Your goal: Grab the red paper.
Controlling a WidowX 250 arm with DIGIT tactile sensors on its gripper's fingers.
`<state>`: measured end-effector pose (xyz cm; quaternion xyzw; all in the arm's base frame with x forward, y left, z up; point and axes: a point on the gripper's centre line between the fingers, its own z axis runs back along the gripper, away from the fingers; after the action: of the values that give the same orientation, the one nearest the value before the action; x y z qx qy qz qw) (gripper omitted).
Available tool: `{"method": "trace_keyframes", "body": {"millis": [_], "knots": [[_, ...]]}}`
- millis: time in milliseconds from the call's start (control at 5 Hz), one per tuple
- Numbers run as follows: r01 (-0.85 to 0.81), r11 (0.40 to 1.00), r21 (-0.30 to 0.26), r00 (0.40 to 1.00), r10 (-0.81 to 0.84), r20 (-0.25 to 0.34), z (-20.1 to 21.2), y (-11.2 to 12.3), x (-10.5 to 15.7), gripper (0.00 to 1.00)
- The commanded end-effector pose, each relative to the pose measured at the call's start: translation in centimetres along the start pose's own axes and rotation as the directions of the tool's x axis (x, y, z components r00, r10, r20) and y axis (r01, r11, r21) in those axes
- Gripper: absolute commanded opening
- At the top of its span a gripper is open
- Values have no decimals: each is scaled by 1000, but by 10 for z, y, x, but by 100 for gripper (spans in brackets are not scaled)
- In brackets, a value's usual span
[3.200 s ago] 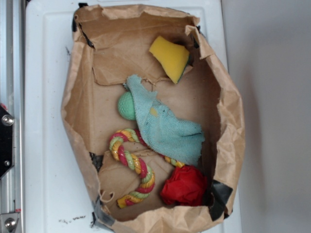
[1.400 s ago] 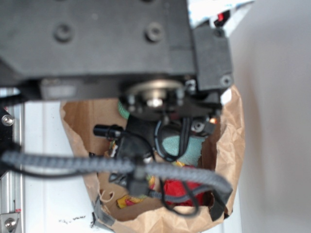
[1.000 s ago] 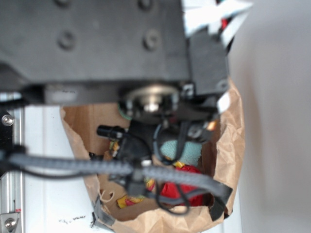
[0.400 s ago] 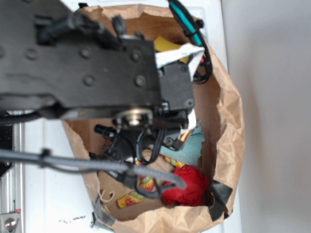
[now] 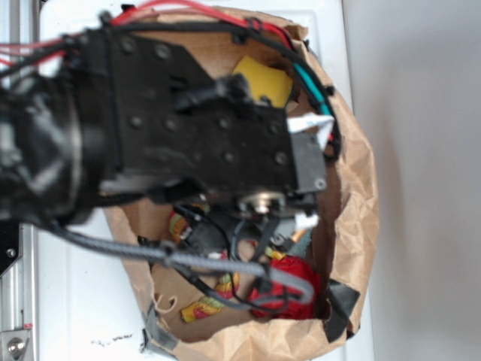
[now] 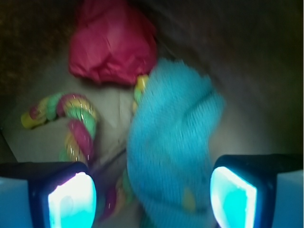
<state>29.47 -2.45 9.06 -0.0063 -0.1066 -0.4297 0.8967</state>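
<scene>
Claw (image 6: 152, 194) spread wide, empty, hovering over blue cloth (image 6: 173, 142). Red paper (image 6: 111, 42) lies ahead and slightly left of the claw, well beyond fingertips.

Paper bag (image 5: 353, 188) on table (image 5: 75, 301), holding all items. Red paper (image 6: 111, 42) at far end of bag in wrist view, in corner. Cloth (image 6: 171, 142) nearer, centre-right, touching red paper's edge, lying over rope toy (image 6: 78, 123). Rope toy left of cloth. Sponge (image 5: 263, 79) at opposite end of bag. Gripper (image 6: 152, 192) above cloth, apparently clear of it; fingers (image 6: 71, 197) straddling cloth's near end.
</scene>
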Motion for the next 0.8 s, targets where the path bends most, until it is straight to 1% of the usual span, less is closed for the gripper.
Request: {"method": "trace_keyframes", "body": {"millis": [0,200,400,600], "knots": [[128,991,-45,983,-121,141,8,-15,35,100],[170,983,-66,973,-156,169,13,-20,39,100],[150,986,-73,966,-131,225,32,-19,38,100],[97,988,-121,951,-56,304,44,-4,38,100]]}}
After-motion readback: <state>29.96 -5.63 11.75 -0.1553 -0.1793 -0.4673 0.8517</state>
